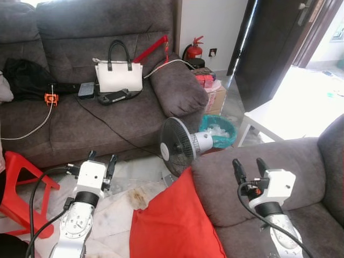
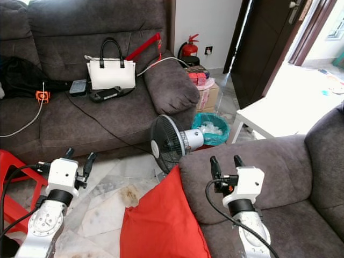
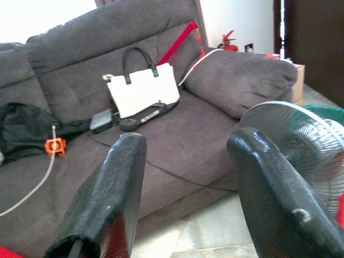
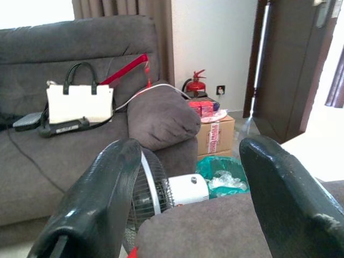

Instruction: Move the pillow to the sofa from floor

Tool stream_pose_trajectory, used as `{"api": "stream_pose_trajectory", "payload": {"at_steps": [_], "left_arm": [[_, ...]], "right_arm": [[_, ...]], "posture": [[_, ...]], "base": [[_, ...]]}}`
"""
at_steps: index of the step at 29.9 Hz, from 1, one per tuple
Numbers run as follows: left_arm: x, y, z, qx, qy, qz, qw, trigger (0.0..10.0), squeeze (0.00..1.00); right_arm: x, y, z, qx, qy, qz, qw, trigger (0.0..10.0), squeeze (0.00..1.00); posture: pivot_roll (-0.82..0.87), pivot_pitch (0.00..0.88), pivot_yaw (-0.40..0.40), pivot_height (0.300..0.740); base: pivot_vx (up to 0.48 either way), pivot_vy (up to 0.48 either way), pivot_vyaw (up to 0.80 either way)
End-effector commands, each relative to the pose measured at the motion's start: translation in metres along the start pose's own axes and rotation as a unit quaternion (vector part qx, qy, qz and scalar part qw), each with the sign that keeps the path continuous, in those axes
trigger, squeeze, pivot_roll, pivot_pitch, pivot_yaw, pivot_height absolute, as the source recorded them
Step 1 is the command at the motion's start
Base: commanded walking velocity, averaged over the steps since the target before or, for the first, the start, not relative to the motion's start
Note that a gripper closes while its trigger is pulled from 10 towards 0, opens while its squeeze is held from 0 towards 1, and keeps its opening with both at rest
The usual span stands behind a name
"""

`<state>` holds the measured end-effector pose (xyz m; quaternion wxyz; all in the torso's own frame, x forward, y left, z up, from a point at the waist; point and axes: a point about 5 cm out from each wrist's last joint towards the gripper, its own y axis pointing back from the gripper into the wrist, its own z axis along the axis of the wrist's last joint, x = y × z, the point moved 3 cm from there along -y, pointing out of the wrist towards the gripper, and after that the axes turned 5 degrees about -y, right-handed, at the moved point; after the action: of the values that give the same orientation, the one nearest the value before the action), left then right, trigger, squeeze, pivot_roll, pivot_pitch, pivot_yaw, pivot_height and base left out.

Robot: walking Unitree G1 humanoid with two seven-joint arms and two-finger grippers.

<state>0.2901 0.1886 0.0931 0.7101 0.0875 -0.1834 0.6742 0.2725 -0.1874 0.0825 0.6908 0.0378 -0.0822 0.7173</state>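
A long grey sofa [image 1: 97, 107] is stretching across the upper left of the frame, carrying a white handbag [image 1: 118, 75] against its backrest. A second grey sofa [image 1: 252, 177] is filling the lower right. The red pillow [image 1: 174, 223] is standing on the floor at bottom centre, leaning against that nearer sofa's arm. Just above it a floor fan [image 1: 180, 146] is standing upright, with a green bin [image 1: 219, 131] beyond. I am holding my left tool [image 1: 101, 161] over the floor at lower left, fingers spread wide and empty. My right tool [image 1: 250, 167] is hovering above the nearer sofa's arm, also wide and empty.
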Motion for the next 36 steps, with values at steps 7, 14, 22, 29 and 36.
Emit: {"api": "stream_pose_trajectory", "payload": {"at_steps": [7, 14, 22, 29, 36], "left_arm": [[-0.01, -0.003, 0.012, -0.029, -0.007, -0.023, 0.999, 10.0, 0.0], [-0.007, -0.003, 0.019, -0.041, -0.007, -0.02, 0.999, 10.0, 0.0], [-0.015, -0.007, 0.025, -0.052, -0.004, -0.034, 0.998, 10.0, 0.0], [-0.016, -0.004, 0.022, -0.047, -0.005, -0.035, 0.998, 10.0, 0.0], [-0.016, -0.003, 0.022, -0.044, -0.004, -0.032, 0.999, 10.0, 0.0]], "right_arm": [[0.011, -0.008, 0.034, -0.062, 0.003, 0.039, 0.997, 10.0, 0.0], [0.036, -0.004, 0.062, -0.112, 0.005, 0.077, 0.991, 10.0, 0.0], [0.084, 0.009, 0.034, -0.036, 0.01, 0.205, 0.978, 10.0, 0.0], [0.11, 0.01, 0.038, -0.027, 0.024, 0.28, 0.959, 10.0, 0.0], [0.07, -0.002, 0.029, -0.02, 0.026, 0.173, 0.984, 10.0, 0.0]], "posture": [[0.13, 0.0, -0.036, 0.74], [0.13, 0.0, -0.031, 0.74], [0.13, 0.0, -0.03, 0.74], [0.13, 0.0, -0.038, 0.74], [0.13, 0.0, -0.041, 0.74]], "base": [[0.0, 0.0, 0.0], [0.0, 0.0, 0.0], [0.0, 0.0, 0.0], [0.0, 0.0, 0.0], [0.0, 0.0, 0.0]]}}
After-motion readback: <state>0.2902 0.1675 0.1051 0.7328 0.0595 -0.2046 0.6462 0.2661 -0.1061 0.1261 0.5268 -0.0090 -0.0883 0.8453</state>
